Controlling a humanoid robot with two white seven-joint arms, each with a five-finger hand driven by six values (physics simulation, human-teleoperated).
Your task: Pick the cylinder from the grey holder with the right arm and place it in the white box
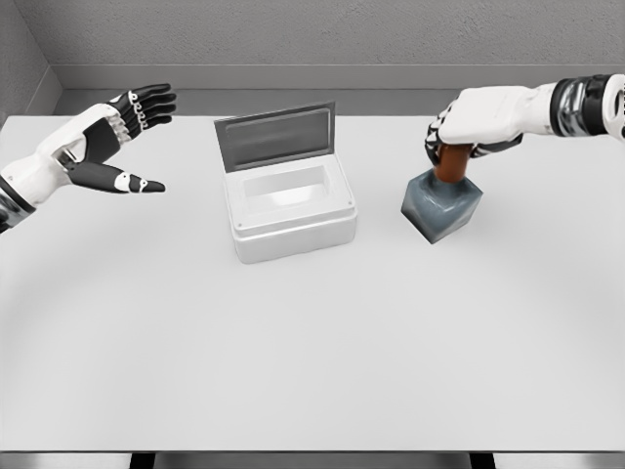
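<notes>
1. cylinder (451,166): reddish-brown, upright, its lower end seated in the grey holder (441,206); only a short section shows between holder and hand.
2. right hand (459,135): comes in from the right edge, positioned over the cylinder top, fingers curled down around it in a grasp.
3. grey holder: block-shaped, sits on the table (312,352) just right of the white box (288,217), appears slightly tilted.
4. white box: near the table centre, lid (276,136) raised upright at the rear, interior visible and holding nothing.
5. left hand (112,142): raised at the left side, well apart from the box, fingers spread, holding nothing.
</notes>
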